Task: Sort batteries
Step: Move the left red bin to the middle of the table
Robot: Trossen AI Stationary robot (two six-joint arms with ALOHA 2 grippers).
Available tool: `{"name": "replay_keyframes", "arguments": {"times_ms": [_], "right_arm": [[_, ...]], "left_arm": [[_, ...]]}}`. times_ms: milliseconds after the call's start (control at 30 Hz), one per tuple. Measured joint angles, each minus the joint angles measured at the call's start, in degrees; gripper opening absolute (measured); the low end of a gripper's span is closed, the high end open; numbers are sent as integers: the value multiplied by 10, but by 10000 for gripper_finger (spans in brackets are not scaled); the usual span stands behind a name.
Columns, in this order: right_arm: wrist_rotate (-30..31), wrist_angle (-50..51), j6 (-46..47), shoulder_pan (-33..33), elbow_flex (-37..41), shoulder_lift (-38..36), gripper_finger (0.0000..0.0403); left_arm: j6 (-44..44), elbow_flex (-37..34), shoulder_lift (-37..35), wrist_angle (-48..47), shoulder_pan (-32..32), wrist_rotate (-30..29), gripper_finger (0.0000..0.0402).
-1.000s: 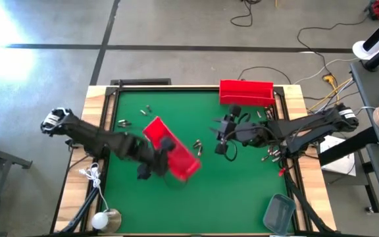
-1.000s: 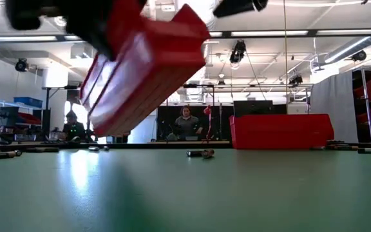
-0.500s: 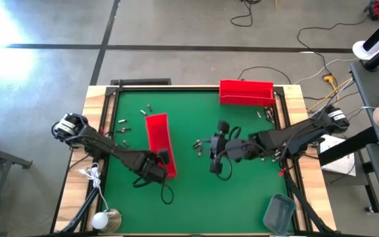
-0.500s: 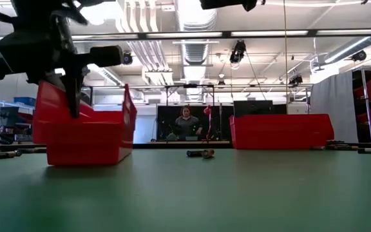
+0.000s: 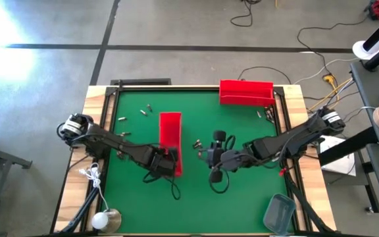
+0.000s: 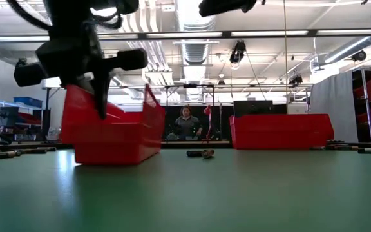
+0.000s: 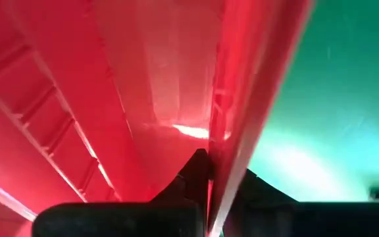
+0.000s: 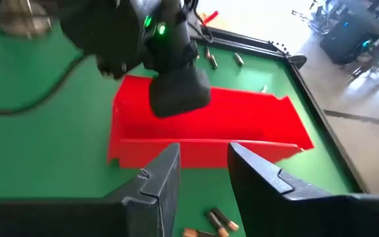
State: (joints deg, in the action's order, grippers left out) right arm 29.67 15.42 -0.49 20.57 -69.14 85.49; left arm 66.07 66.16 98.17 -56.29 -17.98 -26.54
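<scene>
Batteries [image 5: 197, 143] lay scattered on the green surface [image 5: 242, 191]: a small cluster at mid-frame in the high view, a few more toward the upper left [image 5: 122, 118], and others by the right edge near the red bin [image 5: 245, 93] at the top. The left gripper [image 5: 171, 160] had its jaws clamped on the near end wall of a second red bin [image 5: 170, 135], which stood flat just left of centre. The right gripper [image 8: 202, 178] hovered beside the central batteries with jaws narrowly apart and nothing between them; no legible writing showed anywhere.
</scene>
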Motion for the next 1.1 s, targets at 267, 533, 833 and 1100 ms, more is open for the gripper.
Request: {"name": "replay_keyframes", "arguments": {"times_ms": [267, 533, 833, 1100], "right_arm": [[-1, 5, -65, -7, 0, 31, 140], [-1, -3, -104, -37, 0, 65, 179], [-1, -10, -325, -81, 0, 135, 203], [-57, 6, -364, -115, -61, 199, 203]], "left_arm": [[-116, 17, 1, 12, 4, 45, 37], [-118, 10, 0, 8, 4, 42, 119], [-419, 67, -7, -16, 3, 83, 169], [-586, 41, -66, -42, 3, 93, 167]]}}
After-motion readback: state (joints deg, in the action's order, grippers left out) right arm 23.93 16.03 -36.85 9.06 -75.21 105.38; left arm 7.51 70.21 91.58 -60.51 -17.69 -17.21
